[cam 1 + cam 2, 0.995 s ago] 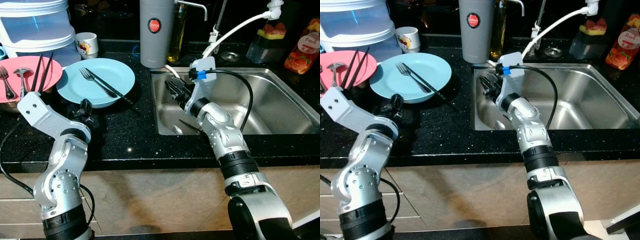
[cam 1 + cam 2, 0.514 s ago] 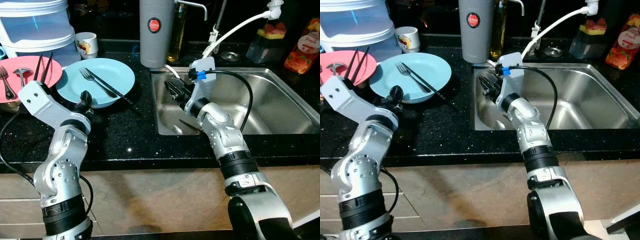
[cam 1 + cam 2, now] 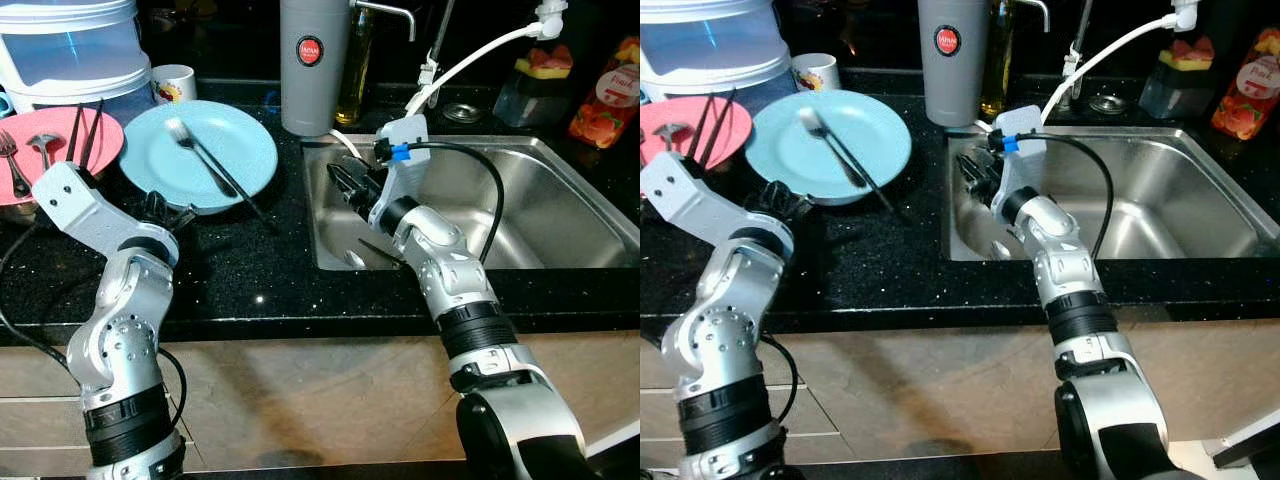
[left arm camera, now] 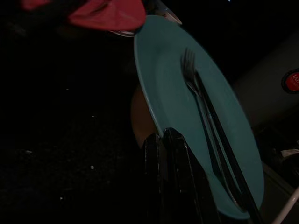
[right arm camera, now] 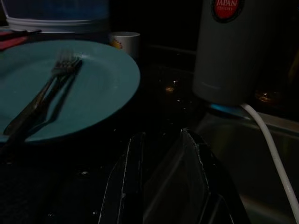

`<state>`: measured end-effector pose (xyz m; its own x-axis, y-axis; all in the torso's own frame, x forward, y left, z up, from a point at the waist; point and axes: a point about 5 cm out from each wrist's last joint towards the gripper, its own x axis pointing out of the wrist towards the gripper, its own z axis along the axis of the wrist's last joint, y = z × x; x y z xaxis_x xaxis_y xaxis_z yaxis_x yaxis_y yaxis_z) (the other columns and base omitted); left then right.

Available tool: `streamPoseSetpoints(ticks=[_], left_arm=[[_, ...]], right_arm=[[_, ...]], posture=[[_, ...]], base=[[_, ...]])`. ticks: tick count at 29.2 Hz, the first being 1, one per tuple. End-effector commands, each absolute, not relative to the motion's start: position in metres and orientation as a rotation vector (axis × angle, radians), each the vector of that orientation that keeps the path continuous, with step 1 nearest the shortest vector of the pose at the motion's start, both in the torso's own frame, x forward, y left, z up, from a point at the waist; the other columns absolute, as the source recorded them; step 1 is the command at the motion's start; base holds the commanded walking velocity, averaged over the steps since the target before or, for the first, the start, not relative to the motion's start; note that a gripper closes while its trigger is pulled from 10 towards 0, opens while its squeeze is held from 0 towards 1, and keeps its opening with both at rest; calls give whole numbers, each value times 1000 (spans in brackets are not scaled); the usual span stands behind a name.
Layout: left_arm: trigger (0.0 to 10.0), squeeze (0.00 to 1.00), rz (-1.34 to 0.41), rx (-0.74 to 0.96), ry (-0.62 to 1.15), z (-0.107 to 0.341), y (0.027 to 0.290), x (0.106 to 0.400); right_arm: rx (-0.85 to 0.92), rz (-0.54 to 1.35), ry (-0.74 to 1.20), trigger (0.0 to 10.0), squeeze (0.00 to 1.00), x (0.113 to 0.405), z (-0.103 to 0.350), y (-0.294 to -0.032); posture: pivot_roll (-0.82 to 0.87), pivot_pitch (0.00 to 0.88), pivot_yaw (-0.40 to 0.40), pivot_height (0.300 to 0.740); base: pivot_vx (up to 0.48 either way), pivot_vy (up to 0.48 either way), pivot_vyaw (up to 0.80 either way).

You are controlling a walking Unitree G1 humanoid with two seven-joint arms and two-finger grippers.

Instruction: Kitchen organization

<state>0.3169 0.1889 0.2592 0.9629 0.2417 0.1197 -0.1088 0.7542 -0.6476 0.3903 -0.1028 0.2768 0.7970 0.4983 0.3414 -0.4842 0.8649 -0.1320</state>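
Observation:
A light blue plate [image 3: 240, 135] is on the black counter left of the sink, with a fork [image 3: 187, 140] and a long black utensil [image 3: 232, 183] lying across it. My left gripper [image 3: 168, 213] is shut on the plate's near rim. In the left wrist view its fingers [image 4: 174, 161] pinch the rim of the blue plate [image 4: 163, 84], which looks tilted. My right gripper [image 3: 347, 180] hovers over the left edge of the steel sink [image 3: 560, 150]. In the right wrist view this gripper [image 5: 161, 154] is open and holds nothing.
A pink plate [image 3: 110, 145] with cutlery and chopsticks sits at the far left. Behind stand a clear container [image 3: 70, 45], a mug [image 3: 175, 82], a grey flask [image 3: 312, 60] and an oil bottle [image 3: 355, 70]. A white hose [image 3: 480, 55] arcs over the sink; a spoon [image 3: 350, 258] lies inside.
My left gripper reached forward to the blue plate and closed on its near rim. The plate has shifted back and right and tipped up. The right arm stayed still.

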Motion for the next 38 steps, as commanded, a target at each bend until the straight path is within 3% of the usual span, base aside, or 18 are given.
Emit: streamPoseSetpoints(ticks=[1,5,10,11,12,15,16,17,18,28,38], left_arm=[[2549,0,203,-702,-180,255,189,318],[3804,0,198,-702,-178,255,187,318],[4000,0,194,-710,-173,254,184,316],[3922,0,193,-714,-175,254,183,316],[3059,0,190,-719,-178,255,182,316],[2745,0,186,-719,-190,256,181,315],[1294,0,177,-713,-205,259,180,315],[1294,0,177,-713,-205,259,180,315],[0,0,164,-696,-228,261,180,314],[0,0,156,-705,-306,275,187,313],[0,0,17,-856,-465,295,182,306]], right_arm=[[-51,530,-375,10000,0,391,276,-104],[-55,533,-376,10000,0,391,276,-104],[-58,535,-378,10000,0,391,277,-104],[-60,535,-378,10000,0,391,277,-104],[-61,536,-379,10000,0,391,277,-104],[-62,537,-379,10000,0,391,277,-104],[-64,537,-380,10000,0,391,277,-104],[-64,537,-380,10000,0,391,277,-104],[-65,538,-380,10000,0,391,277,-103],[-69,542,-383,10000,0,391,278,-103],[-73,546,-386,10000,0,391,278,-102]], posture=[[75,86,2,740],[75,88,-1,740],[73,88,-2,740],[73,88,-2,740],[73,88,-2,740],[73,88,-2,740],[72,88,-4,740],[72,88,-4,740],[72,88,-4,740],[72,82,-4,740],[72,76,-4,740]], base=[[0,0,0],[0,0,0],[0,0,0],[0,0,0],[0,0,0],[0,0,0],[0,0,0],[0,0,0],[0,0,0],[0,0,0],[0,0,0]])
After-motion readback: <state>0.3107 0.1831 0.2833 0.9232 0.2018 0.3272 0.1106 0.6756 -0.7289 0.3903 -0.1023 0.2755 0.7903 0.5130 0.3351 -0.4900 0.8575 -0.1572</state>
